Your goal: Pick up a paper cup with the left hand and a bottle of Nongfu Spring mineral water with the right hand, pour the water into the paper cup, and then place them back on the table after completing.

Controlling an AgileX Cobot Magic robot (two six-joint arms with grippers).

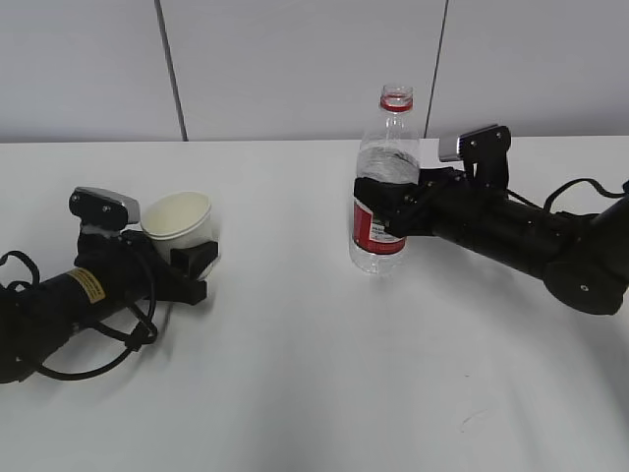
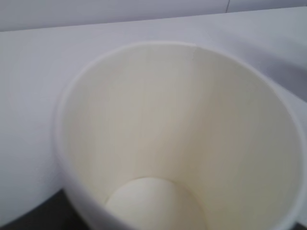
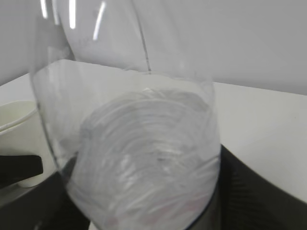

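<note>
- Now the left hand point(image 1: 187, 264) lies low on the table point(image 1: 295, 393), its jaws set either side of the cup point(image 1: 179, 224); the cup looks clasped, though contact is hard to confirm; the left wrist view shows only the cup's point(image 2: 182, 143) pale, empty inside.
- Across the table, well apart, the right hand point(image 1: 388, 205) has its jaws around the bottle point(image 1: 383, 182) at the label; whether they press firmly I cannot tell; the right wrist view shows the bottle point(image 3: 144, 158) filling the frame, dark jaw parts on both sides.
- Upright on the table, the bottle has no cap, only a red ring at the neck; water point(image 1: 378, 258) seems to sit low in it, but the level is hard to read.
- By my reading, the step in hand is grasping; the bottle is not lifted yet.
- Next, both grips should be firm, then both arms lift and meet near the middle; the bottle must tilt slowly over the cup's mouth; too tight a squeeze could buckle the thin cup.
</note>
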